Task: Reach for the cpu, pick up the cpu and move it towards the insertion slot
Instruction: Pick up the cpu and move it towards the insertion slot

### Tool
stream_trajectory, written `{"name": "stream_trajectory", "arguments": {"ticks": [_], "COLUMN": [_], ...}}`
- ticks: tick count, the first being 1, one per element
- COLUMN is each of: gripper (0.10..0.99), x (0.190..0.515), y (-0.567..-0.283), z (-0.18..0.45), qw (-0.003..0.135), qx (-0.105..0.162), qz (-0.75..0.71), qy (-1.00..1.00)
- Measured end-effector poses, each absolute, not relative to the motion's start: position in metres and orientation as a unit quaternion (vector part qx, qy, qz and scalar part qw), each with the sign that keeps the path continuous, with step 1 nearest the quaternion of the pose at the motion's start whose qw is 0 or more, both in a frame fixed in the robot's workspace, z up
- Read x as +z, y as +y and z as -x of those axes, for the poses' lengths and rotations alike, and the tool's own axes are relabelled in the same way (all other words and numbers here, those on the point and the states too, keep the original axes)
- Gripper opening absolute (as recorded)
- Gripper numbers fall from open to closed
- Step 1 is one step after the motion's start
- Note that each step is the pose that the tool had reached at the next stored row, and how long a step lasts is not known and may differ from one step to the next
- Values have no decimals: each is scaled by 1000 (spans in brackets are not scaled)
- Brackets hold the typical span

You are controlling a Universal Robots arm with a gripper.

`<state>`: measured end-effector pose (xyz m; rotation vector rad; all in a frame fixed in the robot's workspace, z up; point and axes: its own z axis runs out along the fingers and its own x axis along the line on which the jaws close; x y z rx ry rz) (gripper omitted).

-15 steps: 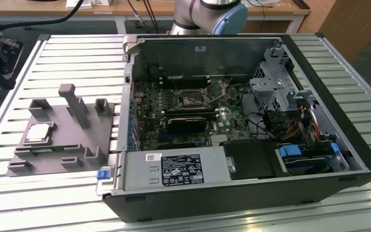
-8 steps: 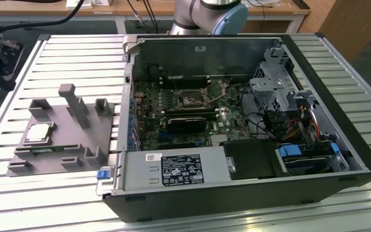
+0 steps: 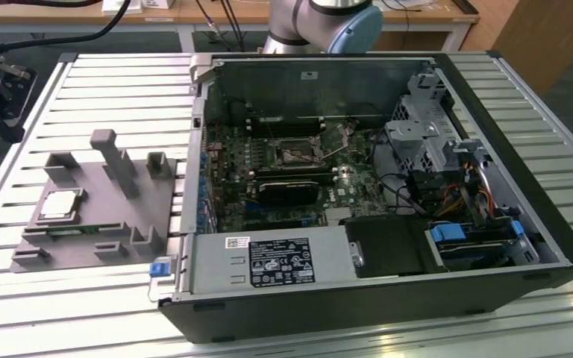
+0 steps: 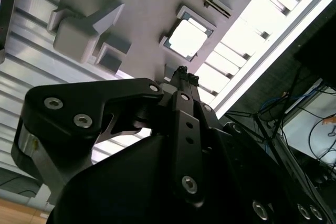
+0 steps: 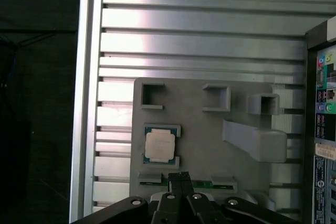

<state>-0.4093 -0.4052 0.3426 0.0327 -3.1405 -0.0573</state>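
Hovering over the grey fixture plate [image 5: 199, 129], the gripper [image 5: 181, 174] has its fingers pressed together, holding nothing. The cpu [image 5: 159, 145] lies flat in its framed nest on the plate, near the fingertips and seemingly not touching them. The insertion slot [image 3: 294, 151] sits inside the open computer case [image 3: 366, 317], well apart.

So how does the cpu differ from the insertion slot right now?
The cpu has a pale silvery top; the insertion slot is a dark square in a metal frame. The cpu lies in the grey fixture on the slatted table, outside the computer case; the insertion slot sits on the motherboard inside it. Both are small, square and flat.
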Motion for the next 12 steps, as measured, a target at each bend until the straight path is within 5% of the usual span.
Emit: {"name": "stream_trajectory", "arguments": {"ticks": [12], "gripper": [106], "x": [339], "y": [-406], "z": [409], "qw": [0], "qx": [-18], "qz": [-10], "qy": [-1000]}}
